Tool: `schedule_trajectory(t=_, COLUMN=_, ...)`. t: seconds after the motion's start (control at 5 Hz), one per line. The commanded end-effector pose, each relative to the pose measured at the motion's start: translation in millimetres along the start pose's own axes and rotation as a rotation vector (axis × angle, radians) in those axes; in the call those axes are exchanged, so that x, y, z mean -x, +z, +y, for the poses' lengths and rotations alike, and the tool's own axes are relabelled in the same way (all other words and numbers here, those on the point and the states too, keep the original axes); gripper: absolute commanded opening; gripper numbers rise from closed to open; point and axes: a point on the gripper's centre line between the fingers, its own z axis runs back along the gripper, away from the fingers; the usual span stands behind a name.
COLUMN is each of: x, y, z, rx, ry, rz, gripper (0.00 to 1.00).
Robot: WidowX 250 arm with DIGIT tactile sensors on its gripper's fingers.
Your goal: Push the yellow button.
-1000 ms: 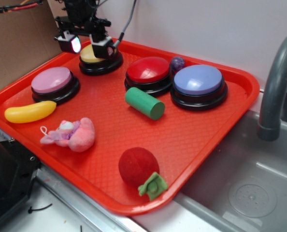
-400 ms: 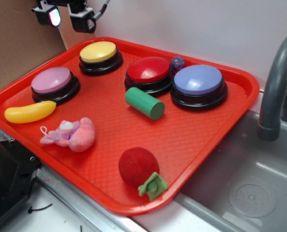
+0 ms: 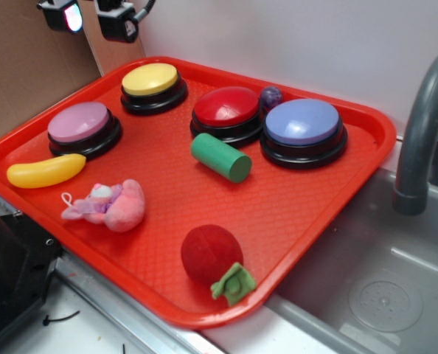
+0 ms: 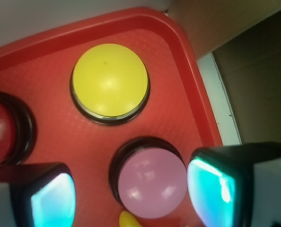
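we see our gripper [image 3: 90, 18] open and empty at upper left, well above the yellow button [image 3: 151, 79]; whether it's been pressed, we cannot tell.

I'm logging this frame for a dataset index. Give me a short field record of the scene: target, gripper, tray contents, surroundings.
target: yellow button, far left part of the red tray, nothing touching it
gripper: gripper raised above the tray's far left corner, fingers apart, holding nothing
other buttons: pink button, red button, blue button
loose items: yellow banana toy, green cylinder, pink plush, red ball, small purple ball
surroundings: grey faucet and sink at right
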Motion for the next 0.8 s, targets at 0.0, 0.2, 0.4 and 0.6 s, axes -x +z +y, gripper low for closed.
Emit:
schedule_trajectory(t=0.0, x=3.5, y=32.1, z=-1.8, rx=-0.046, ry=0.009, rz=-0.051, gripper=1.00)
schedule_trajectory(t=0.2, x=8.1, y=37.3, z=-3.8, rx=-0.027, ry=-0.011, rz=-0.032, gripper=1.00)
schedule_trajectory(t=0.4, x=12.8, y=45.1, z=-4.7, rx=-0.021, ry=-0.012, rz=-0.050, gripper=1.00)
schedule_trajectory(t=0.6, x=15.9, y=49.3, z=-6.4, rx=-0.016, ry=-0.013, rz=-0.061, gripper=1.00)
